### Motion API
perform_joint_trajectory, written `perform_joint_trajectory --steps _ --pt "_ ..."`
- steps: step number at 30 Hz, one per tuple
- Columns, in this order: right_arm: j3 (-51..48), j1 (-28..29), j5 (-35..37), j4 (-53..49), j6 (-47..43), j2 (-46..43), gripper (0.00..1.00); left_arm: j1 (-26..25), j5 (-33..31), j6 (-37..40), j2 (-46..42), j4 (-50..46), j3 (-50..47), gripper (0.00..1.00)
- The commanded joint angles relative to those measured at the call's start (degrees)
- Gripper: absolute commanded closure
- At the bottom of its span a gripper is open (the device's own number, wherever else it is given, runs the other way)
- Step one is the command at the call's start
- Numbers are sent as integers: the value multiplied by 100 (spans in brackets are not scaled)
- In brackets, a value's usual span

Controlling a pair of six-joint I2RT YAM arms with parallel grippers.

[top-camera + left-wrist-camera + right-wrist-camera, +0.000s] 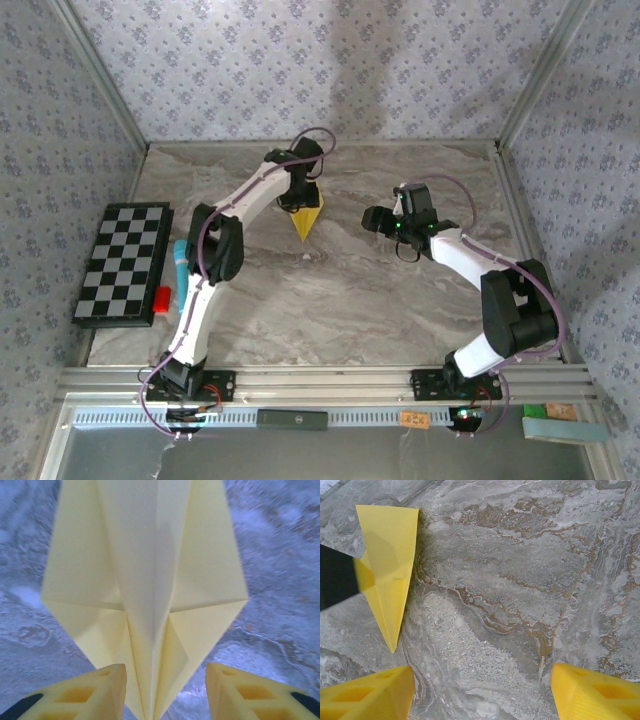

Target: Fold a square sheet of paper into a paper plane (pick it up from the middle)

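Observation:
The square sheet of paper is folded into a yellow paper plane (pixel 306 221), a narrow pointed dart lying on the marble table at the back centre. In the left wrist view the paper plane (pixel 145 580) spreads its wings ahead, with its pointed end running down between the fingers. My left gripper (pixel 165 672) is open around that point; its right finger (pixel 240 690) stands apart from the paper. My left gripper (pixel 300 203) hovers right over the plane. My right gripper (pixel 370 220) is open over bare table to the plane's right, nothing between its fingers (pixel 370 695). The plane (pixel 387 565) lies to its left.
A black-and-white checkered board (pixel 125 262) lies at the table's left edge. Beside it are a blue pen (pixel 180 262) and a small red object (pixel 161 300). Patterned walls close in the back and both sides.

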Motion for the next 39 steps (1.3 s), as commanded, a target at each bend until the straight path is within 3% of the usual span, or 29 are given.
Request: perform_joint_trajectory --steps 1,7,13,14,16,18,20,25,30,34,39 --pt "211 -40 156 -250 -101 -99 26 -24 -203 -47 -545 -134 -70 53" --pt "544 -130 524 -656 -555 -486 24 -2 -810 5 -1669 232 -693 48" --pt "731 -145 1487 -864 -1317 -1207 15 134 -1991 180 -3614 1453 -2735 33" --pt "609 -129 1802 -750 -1352 -1411 9 156 -2297 252 -3964 1718 -3168 33" --pt "312 -141 2267 -491 -1563 -1817 0 229 -2868 308 -4576 1979 -3891 23" --pt "63 -155 2698 -354 -1696 -2214 0 336 -3429 404 -5197 2362 -4693 9" --pt "-196 -191 3038 -338 -1740 -2488 0 585 -3577 463 -5725 2807 -5475 0" --pt "-959 -423 3838 90 -1859 -2793 0 1548 -3408 531 -6917 4258 -7527 0" --pt "-1670 -959 4366 440 -1786 -2626 0 2145 -2800 1521 -7798 5729 -9130 0" --pt "-1967 -1593 3880 575 -1440 -2259 0 2419 -2604 2010 -7882 6494 -9839 0" --pt "-2618 -1714 3385 2197 -2090 -1904 0 2824 -1859 2259 -7466 7618 -10356 0"
